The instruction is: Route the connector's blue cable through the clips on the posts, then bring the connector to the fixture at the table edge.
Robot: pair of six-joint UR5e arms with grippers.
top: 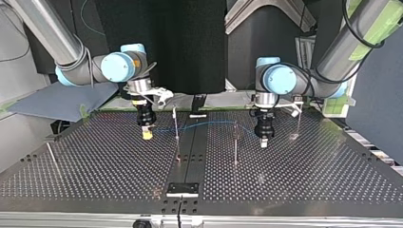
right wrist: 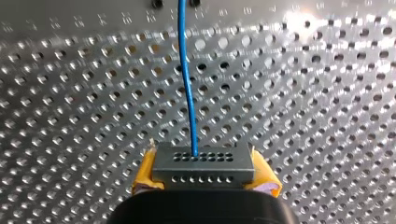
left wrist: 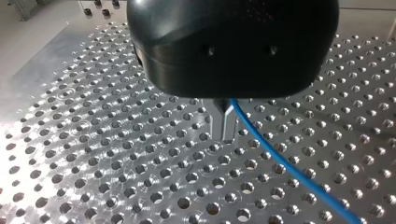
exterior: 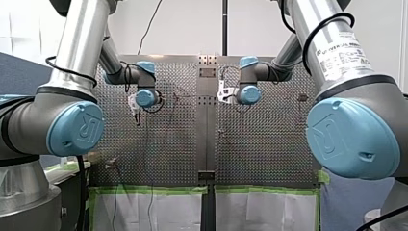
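Routing step, I'd say: right gripper (top: 147, 134) fingers pinch connector (right wrist: 203, 167), left gripper (left wrist: 224, 126) fingers pinch blue cable (left wrist: 285, 163), strung btwn them past two posts (top: 176, 124) mid-counter (top: 95, 161). Next prob. needs cable lowered onto a post.

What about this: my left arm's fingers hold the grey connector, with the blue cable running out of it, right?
Not quite: my right arm's fingers hold the grey connector, with the blue cable running out of it, as the right wrist view shows.
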